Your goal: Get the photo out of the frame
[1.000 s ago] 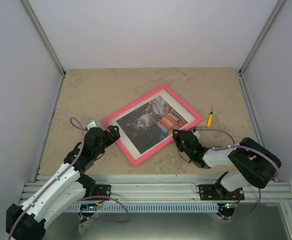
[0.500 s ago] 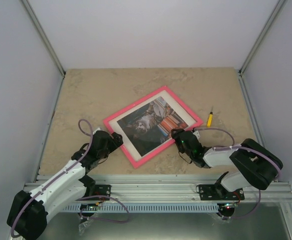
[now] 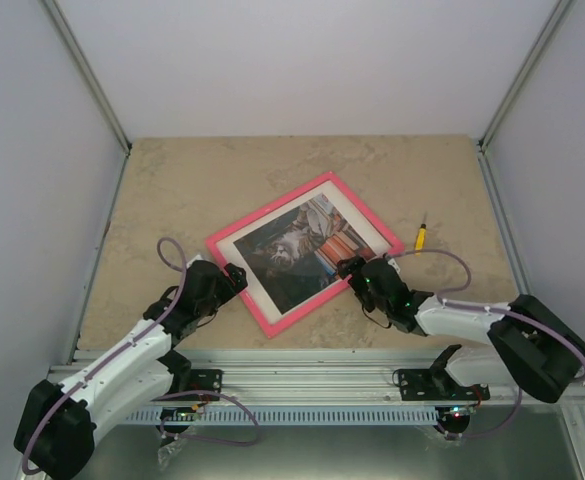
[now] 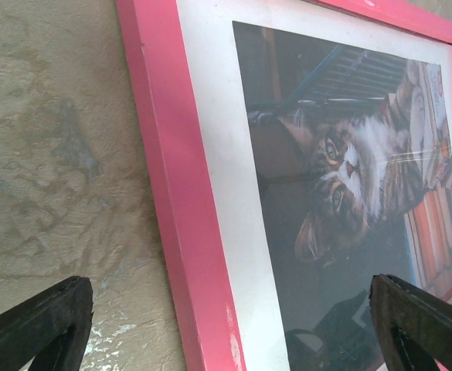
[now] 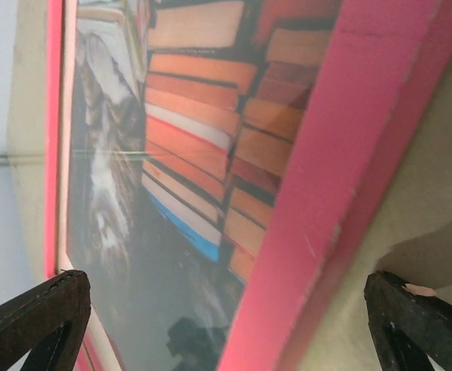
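The thin bright-pink rectangular picture frame (image 4: 175, 178), the printed cat photo (image 3: 297, 250) inside, is lying at the middle of the beige stone-patterned worktop (image 3: 192, 180). The black left gripper (image 3: 227, 275) and right gripper (image 3: 352, 268) are being held wide apart at its near edges, clamping nothing. The rim is probably best centred squarely between the fingers before closing.

One pink frame (image 3: 368, 208) is counted on one table (image 3: 192, 180), and one cat photo (image 3: 297, 248) within it. One small yellow tool (image 3: 421, 237) is seen. Two are counted: left end effector (image 3: 234, 272), right end effector (image 3: 350, 268).
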### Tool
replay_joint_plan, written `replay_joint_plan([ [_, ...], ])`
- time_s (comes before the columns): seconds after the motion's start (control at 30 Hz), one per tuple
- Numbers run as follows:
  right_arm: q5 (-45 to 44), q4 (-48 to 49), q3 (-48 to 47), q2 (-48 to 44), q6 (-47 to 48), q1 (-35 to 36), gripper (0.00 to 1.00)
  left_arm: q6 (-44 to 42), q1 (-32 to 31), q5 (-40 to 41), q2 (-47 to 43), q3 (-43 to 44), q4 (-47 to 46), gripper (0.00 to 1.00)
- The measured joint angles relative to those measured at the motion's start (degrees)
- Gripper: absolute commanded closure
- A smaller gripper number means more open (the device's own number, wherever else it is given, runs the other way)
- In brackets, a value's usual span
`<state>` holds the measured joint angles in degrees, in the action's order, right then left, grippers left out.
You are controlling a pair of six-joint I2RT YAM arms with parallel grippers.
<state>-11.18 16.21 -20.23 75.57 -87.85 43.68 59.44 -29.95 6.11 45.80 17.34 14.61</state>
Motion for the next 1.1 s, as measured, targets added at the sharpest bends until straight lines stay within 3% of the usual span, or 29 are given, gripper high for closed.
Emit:
replay_joint_plan([
  [0.3, 2.93, -14.27, 1.88, -11.65, 12.85, -0.02, 0.02, -0.02, 0.00, -0.07, 0.76, 0.00, 0.00, 0.01],
  [0.43, 2.38, -22.53, -1.20, -16.74, 24.63, -1.33, 0.04, -0.02, 0.00, -0.48, 2.05, 0.00, -0.02, 0.03],
  [0.57, 2.64, -25.16, -7.58, -17.53, 38.05, -7.52, 0.07, -0.31, 0.00, -0.68, 3.37, 0.02, -0.04, 0.08],
  [0.83, 8.59, -23.91, -23.26, 1.70, 61.20, -22.51, 0.24, -1.11, 0.00, 0.22, 7.23, 0.94, -0.02, 0.16],
  [1.1, 14.14, -23.58, -31.98, 19.10, 71.30, -27.87, 0.36, -2.36, 0.00, 0.85, 13.03, 2.56, -0.37, 0.28],
])
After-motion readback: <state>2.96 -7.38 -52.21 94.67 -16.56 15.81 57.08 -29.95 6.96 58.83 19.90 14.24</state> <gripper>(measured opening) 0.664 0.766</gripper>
